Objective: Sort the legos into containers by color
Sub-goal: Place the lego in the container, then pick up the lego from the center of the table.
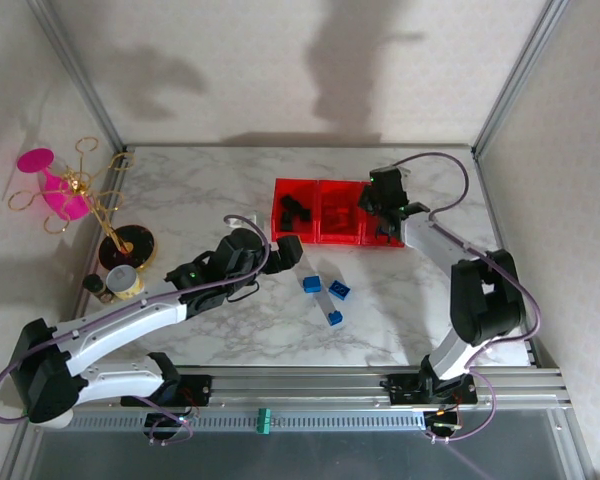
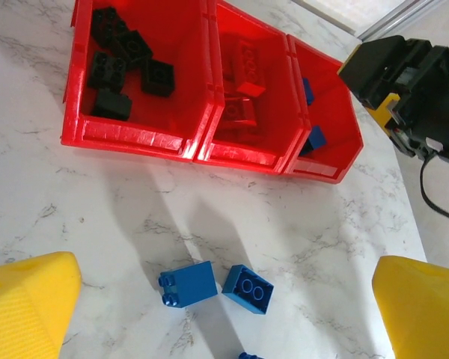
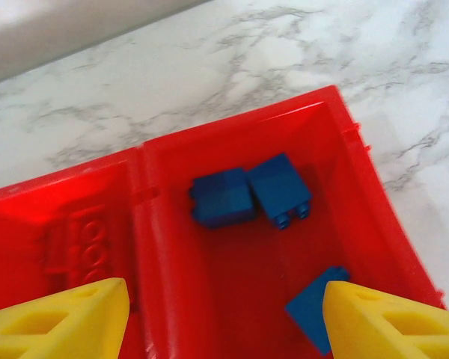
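- Sorting is nearly done: black legos [image 2: 123, 67] lie in the left bin of the containers [image 2: 135, 138], red legos [image 2: 243, 82] in the middle, blue legos [image 3: 251, 194] in the right.
- Three loose blue bricks [image 1: 339, 291] wait on the table [image 1: 200, 200], just before the bins.
- Your right gripper [image 3: 226, 292] hangs over the blue bin, jaws parted, holding nothing.
- Your left gripper [image 1: 288, 252] stands wide open and empty near the loose bricks.
- The pink goblet [image 1: 55, 185] and jars [image 1: 125, 280] sit well apart; nothing obstructs you.

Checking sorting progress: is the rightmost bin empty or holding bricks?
Not empty: three blue legos lie inside the rightmost bin, as the right wrist view shows.
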